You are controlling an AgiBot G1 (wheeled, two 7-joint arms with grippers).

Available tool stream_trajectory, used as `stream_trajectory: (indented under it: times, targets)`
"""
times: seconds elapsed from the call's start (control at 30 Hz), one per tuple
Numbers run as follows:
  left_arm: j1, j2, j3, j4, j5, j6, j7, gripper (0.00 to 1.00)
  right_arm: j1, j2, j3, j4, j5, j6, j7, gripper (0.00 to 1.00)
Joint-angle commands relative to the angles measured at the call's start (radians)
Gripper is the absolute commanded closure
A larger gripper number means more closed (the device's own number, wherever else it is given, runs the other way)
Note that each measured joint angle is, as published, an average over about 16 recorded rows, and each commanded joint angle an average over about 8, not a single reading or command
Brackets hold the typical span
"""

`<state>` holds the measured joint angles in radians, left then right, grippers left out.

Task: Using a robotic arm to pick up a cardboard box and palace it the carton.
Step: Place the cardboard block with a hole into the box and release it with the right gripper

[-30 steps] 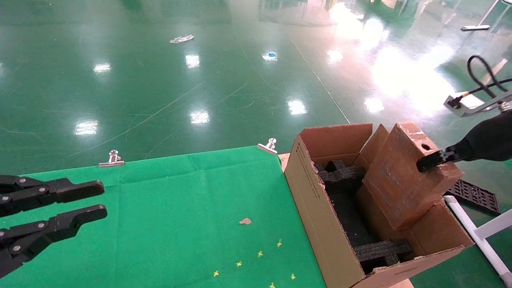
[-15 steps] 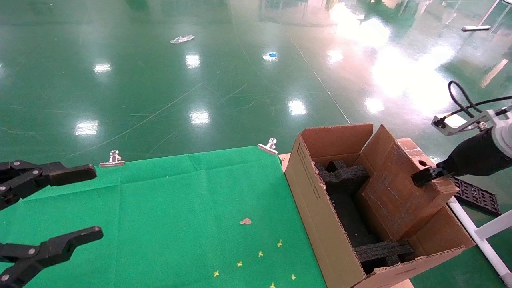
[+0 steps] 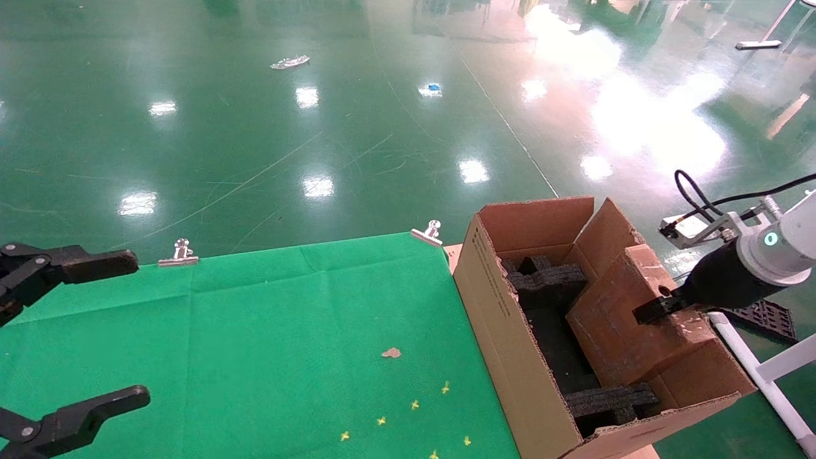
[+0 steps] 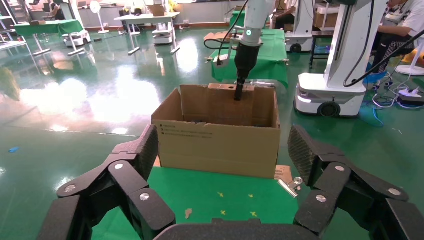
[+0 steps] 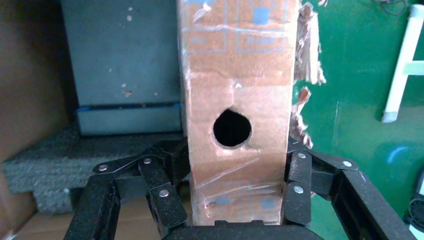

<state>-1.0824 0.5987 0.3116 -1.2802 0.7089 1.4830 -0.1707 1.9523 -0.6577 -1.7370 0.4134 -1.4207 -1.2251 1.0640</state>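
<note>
The small brown cardboard box (image 3: 621,322), taped and with a round hole (image 5: 231,128), stands tilted inside the large open carton (image 3: 503,331), against its right side. My right gripper (image 3: 650,311) is shut on the box's upper end; in the right wrist view my right gripper (image 5: 237,167) presses the box (image 5: 235,75) from both sides. Black foam inserts (image 3: 548,280) lie in the carton beside the box. My left gripper (image 3: 141,328) hangs wide open and empty over the left of the green table. The left wrist view shows the carton (image 4: 220,142) beyond the left gripper (image 4: 225,150).
The carton stands off the right edge of the green cloth table (image 3: 287,306). Metal clips (image 3: 178,254) (image 3: 428,233) hold the cloth's far edge. A small brown scrap (image 3: 391,352) lies on the cloth. A white pipe frame (image 3: 758,373) and black grid (image 3: 762,315) lie right of the carton.
My right gripper has lowered the box down and leftward into the carton. My left gripper has opened wide and stayed roughly in place.
</note>
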Motion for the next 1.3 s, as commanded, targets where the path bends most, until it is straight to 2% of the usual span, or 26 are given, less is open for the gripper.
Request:
stream_trajectory:
  times: [0.03, 0.27, 0.5, 0.53, 0.77, 0.8, 1.3]
  targets:
    - [0.0, 0.0, 0.0, 0.0, 0.0, 0.0, 0.0, 0.0, -0.02, -0.002, -0.004, 0.009, -0.003, 0.015, 0.012, 1.0]
    - [0.0, 0.0, 0.0, 0.0, 0.0, 0.0, 0.0, 0.0, -0.116, -0.021, 0.001, 0.023, 0.026, 0.081, 0.03, 1.0]
    - [0.0, 0.0, 0.001, 0.0, 0.0, 0.0, 0.0, 0.0, -0.216, -0.049, 0.024, 0.005, 0.076, 0.175, -0.009, 1.0]
    - [0.0, 0.0, 0.001, 0.0, 0.0, 0.0, 0.0, 0.0, -0.226, -0.051, 0.028, 0.0, 0.083, 0.186, -0.02, 0.95]
    - [0.0, 0.0, 0.001, 0.0, -0.001, 0.0, 0.0, 0.0, -0.258, -0.061, 0.043, -0.044, 0.11, 0.2, -0.099, 0.08]
    - [0.0, 0.0, 0.001, 0.0, -0.001, 0.0, 0.0, 0.0, -0.259, -0.064, 0.043, -0.052, 0.109, 0.194, -0.108, 0.0]
    - [0.0, -0.001, 0.002, 0.0, -0.001, -0.001, 0.001, 0.0, -0.224, -0.139, 0.034, -0.16, 0.09, 0.145, -0.203, 0.0]
